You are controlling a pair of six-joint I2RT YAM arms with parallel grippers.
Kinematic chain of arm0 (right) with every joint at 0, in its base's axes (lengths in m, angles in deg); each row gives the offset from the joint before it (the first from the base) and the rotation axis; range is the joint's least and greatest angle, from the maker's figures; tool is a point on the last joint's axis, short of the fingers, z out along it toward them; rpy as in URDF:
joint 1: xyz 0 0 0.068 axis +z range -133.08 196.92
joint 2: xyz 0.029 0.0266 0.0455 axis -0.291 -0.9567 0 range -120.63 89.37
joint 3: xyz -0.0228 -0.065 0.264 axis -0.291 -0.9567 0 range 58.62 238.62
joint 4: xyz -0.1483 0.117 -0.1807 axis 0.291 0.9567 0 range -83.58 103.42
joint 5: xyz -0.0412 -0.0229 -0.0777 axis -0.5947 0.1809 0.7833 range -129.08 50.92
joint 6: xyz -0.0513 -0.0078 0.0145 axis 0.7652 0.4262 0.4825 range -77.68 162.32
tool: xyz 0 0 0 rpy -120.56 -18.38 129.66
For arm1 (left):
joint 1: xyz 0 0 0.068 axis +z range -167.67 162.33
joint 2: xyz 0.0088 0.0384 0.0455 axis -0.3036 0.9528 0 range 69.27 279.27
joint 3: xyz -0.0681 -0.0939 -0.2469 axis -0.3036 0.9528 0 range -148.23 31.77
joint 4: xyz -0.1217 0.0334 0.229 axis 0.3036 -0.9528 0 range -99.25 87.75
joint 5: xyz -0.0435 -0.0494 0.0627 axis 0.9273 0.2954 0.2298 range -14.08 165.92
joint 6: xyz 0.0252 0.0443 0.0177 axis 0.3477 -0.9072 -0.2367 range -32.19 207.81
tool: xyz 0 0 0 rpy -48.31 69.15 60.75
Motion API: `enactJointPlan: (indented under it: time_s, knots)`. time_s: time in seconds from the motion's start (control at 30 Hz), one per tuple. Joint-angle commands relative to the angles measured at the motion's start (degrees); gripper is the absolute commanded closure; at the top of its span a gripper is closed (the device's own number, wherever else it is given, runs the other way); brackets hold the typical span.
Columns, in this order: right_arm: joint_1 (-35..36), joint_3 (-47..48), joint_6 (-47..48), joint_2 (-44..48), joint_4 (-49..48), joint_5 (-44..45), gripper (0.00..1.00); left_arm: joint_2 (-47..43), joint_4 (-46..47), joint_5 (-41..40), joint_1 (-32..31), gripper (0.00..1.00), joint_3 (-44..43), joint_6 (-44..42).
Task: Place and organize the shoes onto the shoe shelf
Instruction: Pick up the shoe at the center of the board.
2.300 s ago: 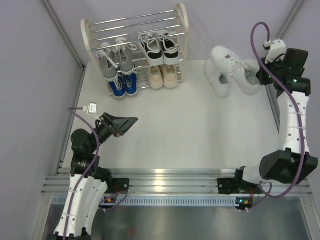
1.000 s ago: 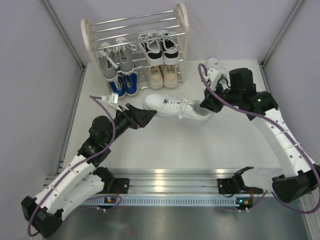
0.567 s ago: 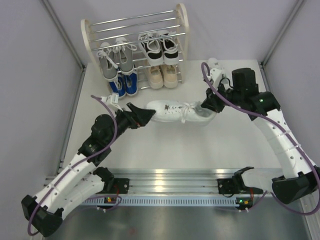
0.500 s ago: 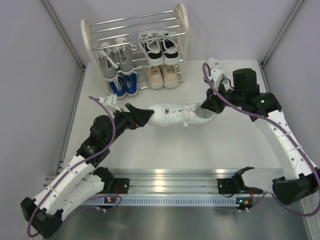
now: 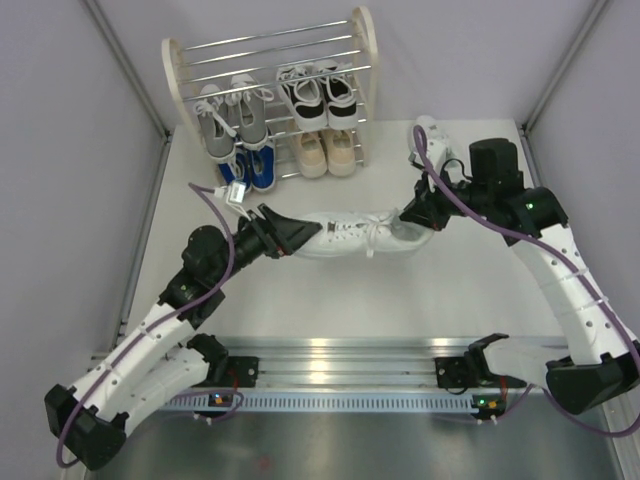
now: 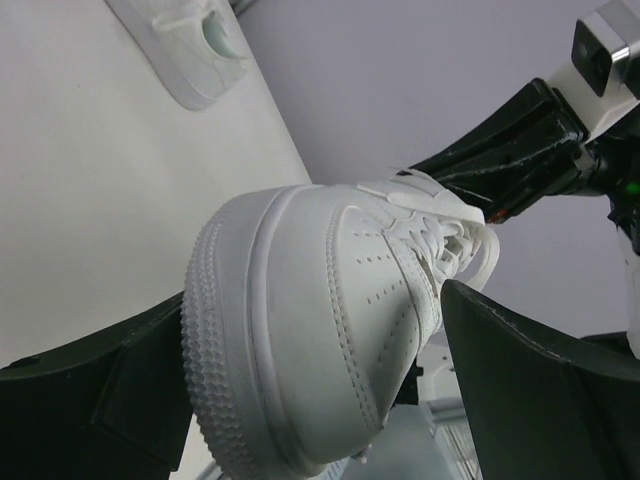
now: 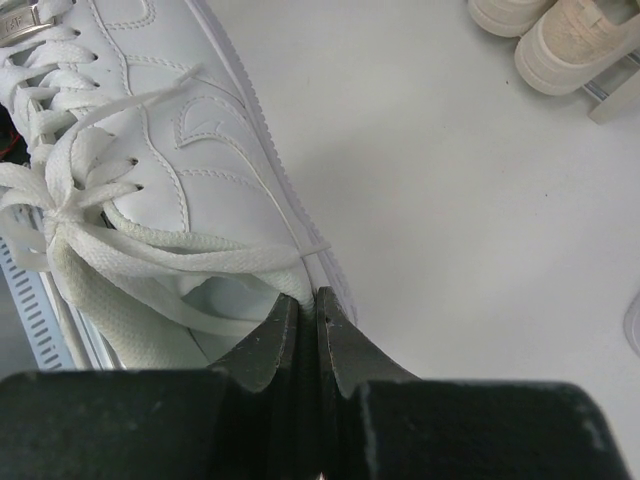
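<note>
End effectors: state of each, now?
Left end effector: straddles the toe of the all-white lace-up sneaker; grip cannot be told.
Right end effector: closed on that sneaker's heel collar.

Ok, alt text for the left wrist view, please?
The toe of a white sneaker fills the gap between the black fingers of the left gripper. The right gripper holds its far end, and the other white sneaker shows top left.

shoe shelf (image 5: pixel 365 70) upper rods: free | lower tiers: shoes (image 5: pixel 322 95) | approach: white shoe (image 5: pixel 345 232) across
</note>
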State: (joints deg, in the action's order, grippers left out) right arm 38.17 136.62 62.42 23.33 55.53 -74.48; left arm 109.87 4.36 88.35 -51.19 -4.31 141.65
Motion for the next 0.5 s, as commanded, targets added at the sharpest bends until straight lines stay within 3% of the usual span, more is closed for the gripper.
enactJointPlan:
  time_s: [0.0,0.2,0.47]
  knots:
    - [-0.51,2.16,-2.96,2.85,-6.74,-4.33,1.00,2.29,5.69,9.63,0.03,0.02,-2.42,3.81]
    - [-0.95,2.16,-3.57,3.55,-8.05,-3.71,1.00,-0.34,0.87,7.79,0.03,0.03,-1.19,4.07]
    - [-0.87,-2.85,-1.20,5.75,-10.52,-6.52,1.00,-1.31,6.12,3.75,0.03,0.24,1.71,13.29]
